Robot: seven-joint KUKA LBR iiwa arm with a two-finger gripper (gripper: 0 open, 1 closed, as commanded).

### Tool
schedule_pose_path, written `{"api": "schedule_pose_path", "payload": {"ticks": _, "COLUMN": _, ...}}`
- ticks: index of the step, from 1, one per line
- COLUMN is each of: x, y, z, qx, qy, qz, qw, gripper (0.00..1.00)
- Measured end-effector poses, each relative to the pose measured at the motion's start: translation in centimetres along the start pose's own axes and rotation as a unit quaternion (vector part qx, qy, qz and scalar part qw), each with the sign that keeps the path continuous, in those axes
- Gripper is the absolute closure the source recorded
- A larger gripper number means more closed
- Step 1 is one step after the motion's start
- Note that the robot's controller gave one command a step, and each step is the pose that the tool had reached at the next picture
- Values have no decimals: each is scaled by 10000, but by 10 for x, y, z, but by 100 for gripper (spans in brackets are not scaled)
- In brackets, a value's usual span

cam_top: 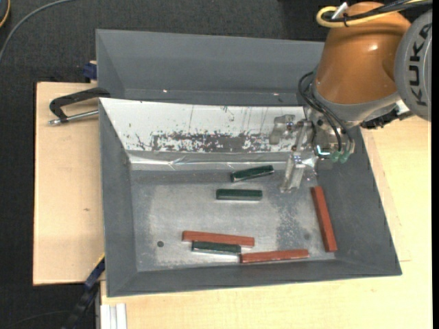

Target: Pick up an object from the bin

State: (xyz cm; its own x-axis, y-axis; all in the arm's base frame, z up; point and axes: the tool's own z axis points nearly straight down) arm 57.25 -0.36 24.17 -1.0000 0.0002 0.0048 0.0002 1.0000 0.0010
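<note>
The grey metal bin (206, 64) has six slim, flat bars scattered over its floor. The arm comes in from the right, with its rounded orange cover (360, 53) above the bin's far right corner. Below the cover the gripper (298, 177) hangs low in the right part of the bin, close to the floor and near the foot of the far wall. The metal parts at its tip overlap from this angle, so it cannot be told whether the claw is spread or pressed together.

Two bars lie nearest to it. Just to its left is a slanted dark green bar (252, 173), whose right end points at the gripper and stays apart from it. To its near right, a long red bar (324, 218) runs along the foot of the right wall. The far end of this bar lies just beside the gripper's tip, and it cannot be told whether they touch.

A level dark green bar (239, 195) lies just on the near side of the slanted one, apart from it. Toward the near wall, a middle red bar (218, 238) has a short dark green bar (216, 248) tucked against its near side. To their right lies a near red bar (274, 256), whose left end meets the short green bar and whose right end is close to the long red bar's near end.
</note>
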Motion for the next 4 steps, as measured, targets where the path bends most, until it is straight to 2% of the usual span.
{"api": "schedule_pose_path", "payload": {"ticks": 1, "x": 13, "y": 62, "z": 144, "qx": -6, "qy": 13, "qz": -430, "qw": 9991, "gripper": 0}}
{"api": "schedule_pose_path", "payload": {"ticks": 2, "x": -22, "y": 21, "z": 171, "qx": 3, "qy": -70, "qz": -664, "qw": 9978, "gripper": 0}}
{"api": "schedule_pose_path", "payload": {"ticks": 3, "x": -21, "y": 24, "z": 169, "qx": -4, "qy": -58, "qz": -673, "qw": 9977, "gripper": 100}}
{"api": "schedule_pose_path", "payload": {"ticks": 4, "x": -11, "y": 22, "z": 13, "qx": 2, "qy": -102, "qz": -482, "qw": 9988, "gripper": 100}}
